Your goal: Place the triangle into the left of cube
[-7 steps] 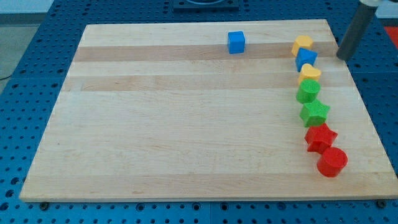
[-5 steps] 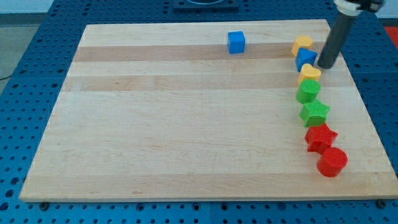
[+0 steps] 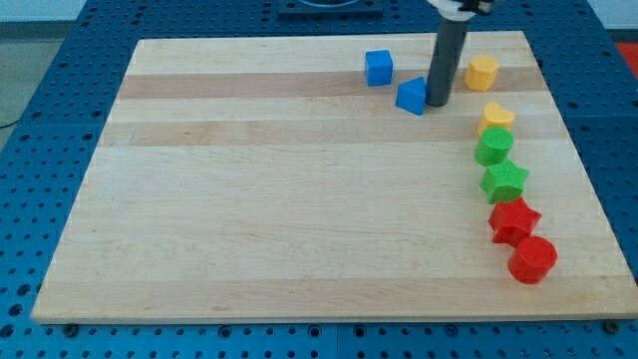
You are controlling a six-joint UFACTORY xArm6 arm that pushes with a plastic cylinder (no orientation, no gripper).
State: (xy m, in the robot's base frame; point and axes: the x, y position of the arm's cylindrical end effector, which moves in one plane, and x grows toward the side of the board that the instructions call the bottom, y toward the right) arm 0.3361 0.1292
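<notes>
- My tip (image 3: pixel 437 102) touches the blue triangle's (image 3: pixel 411 97) right side; no end effector, just a rod, grasping nothing
- Triangle sits just below-right of the blue cube (image 3: pixel 378 68), near the table's (image 3: pixel 299 219) top

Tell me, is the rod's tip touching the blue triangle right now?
Touching: in the camera view, my tip sits flush against the blue triangle on its right side, no board showing between.
</notes>
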